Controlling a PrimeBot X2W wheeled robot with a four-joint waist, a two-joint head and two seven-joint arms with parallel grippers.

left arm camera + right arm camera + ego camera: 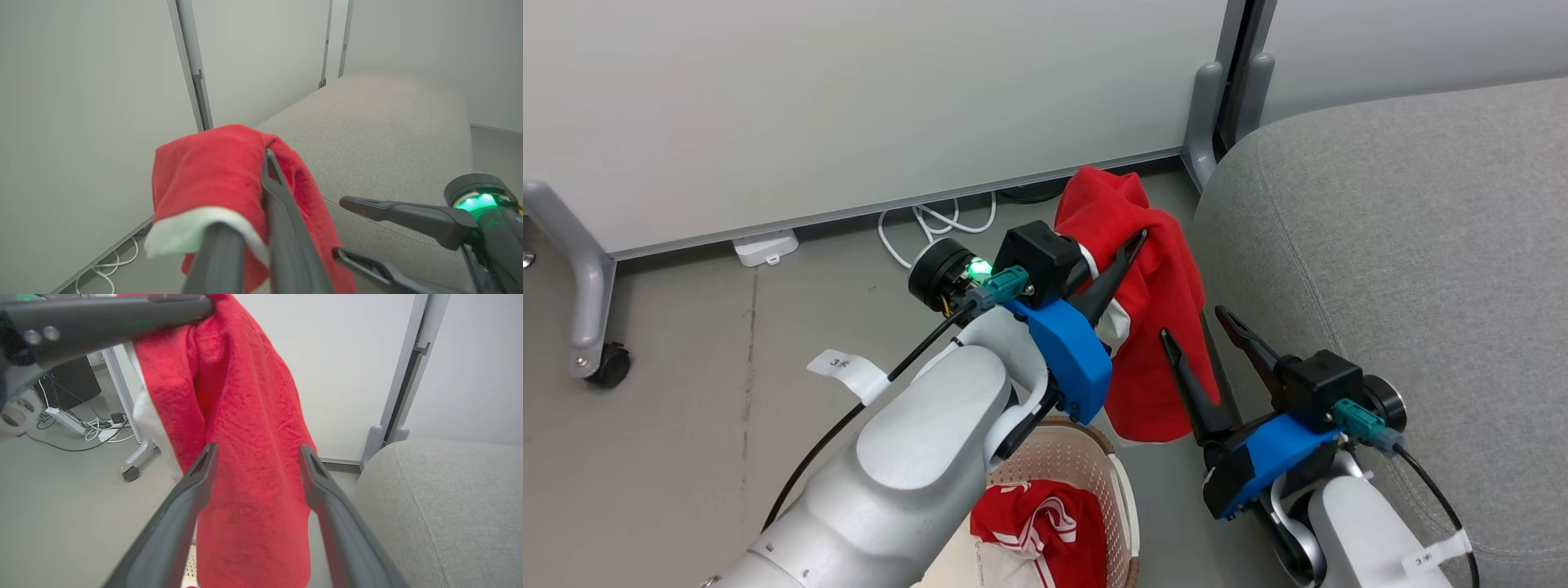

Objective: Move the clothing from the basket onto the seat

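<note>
Holds one red top tight in the closed left claw, up in the air just beside the grey sofa seat, with the right claw wide open and empty close by. Has the other red top lying down in the white basket. Might drop the top on the floor by letting go too soon, or catch its hanging end on the open right claw.
</note>
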